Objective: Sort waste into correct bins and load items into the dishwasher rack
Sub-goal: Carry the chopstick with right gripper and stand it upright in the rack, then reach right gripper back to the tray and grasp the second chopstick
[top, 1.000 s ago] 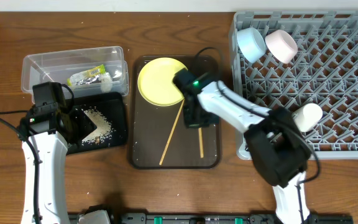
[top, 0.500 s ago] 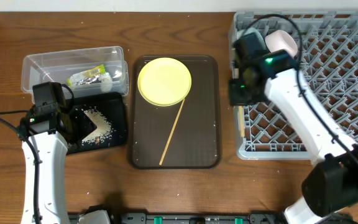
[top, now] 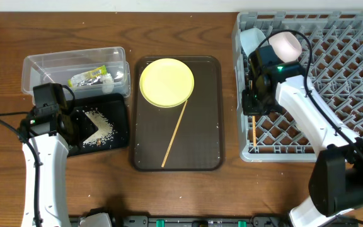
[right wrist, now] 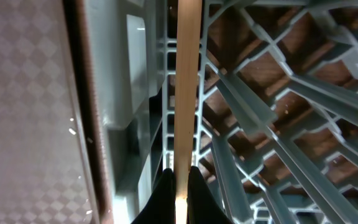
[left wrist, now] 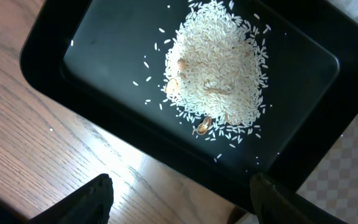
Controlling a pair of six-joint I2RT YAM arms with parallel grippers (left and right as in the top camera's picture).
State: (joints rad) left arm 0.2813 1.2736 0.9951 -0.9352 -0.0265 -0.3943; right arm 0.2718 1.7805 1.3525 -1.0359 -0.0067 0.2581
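Note:
My right gripper [top: 254, 106] is shut on a wooden chopstick [top: 254, 133] and holds it over the left column of the grey dishwasher rack [top: 358, 82]; the right wrist view shows the chopstick [right wrist: 185, 81] pinched between the fingers [right wrist: 180, 180] above the rack lattice. A second chopstick [top: 176, 133] lies on the brown tray below the yellow plate [top: 166, 82]. A light blue bowl [top: 251, 39] and a pale cup [top: 286, 44] sit in the rack's far left corner. My left gripper [left wrist: 180, 199] is open over the black tray [left wrist: 92, 43] with rice [left wrist: 216, 68].
The clear tub [top: 74, 66] at the far left holds the green-and-yellow wrapper [top: 88, 77] and a white scrap [top: 108, 79]. The brown serving tray [top: 208, 145] lies between the bins and the rack. The left arm [top: 46, 164] stands at the table's front left.
My right gripper has carried one chopstick from the brown tray rightward to the rack's left edge and holds it there. The left arm has not moved.

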